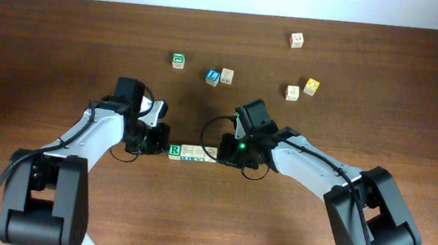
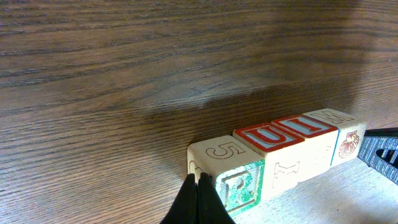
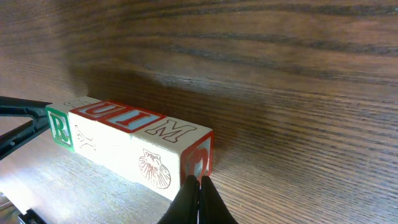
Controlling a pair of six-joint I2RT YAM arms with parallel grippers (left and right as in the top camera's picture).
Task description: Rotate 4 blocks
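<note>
On the dark wooden table, a little toward 6 o'clock from the middle, a row of four small pale-wood alphabet cubes lies end to end, running from 9 to 3 o'clock, each touching the next. The left hand has its two black fingers pressed flat together with nothing between them. Their tips sit against the 9 o'clock end of the row, at the bottom corner of the cube with the green R face, which shows a 5 on its 12 o'clock side. The right hand is pressed together the same way and holds nothing. Its tips meet the 3 o'clock end, at the lower edge of the cube with the shell picture, which has an M on its 12 o'clock side and a red-marked end face. The two middle cubes have red-framed 12 o'clock sides. Well apart, toward 12 and 1 o'clock, loose cubes are scattered, among them a green-marked cube, a blue-faced cube and a yellow-faced cube.
</note>
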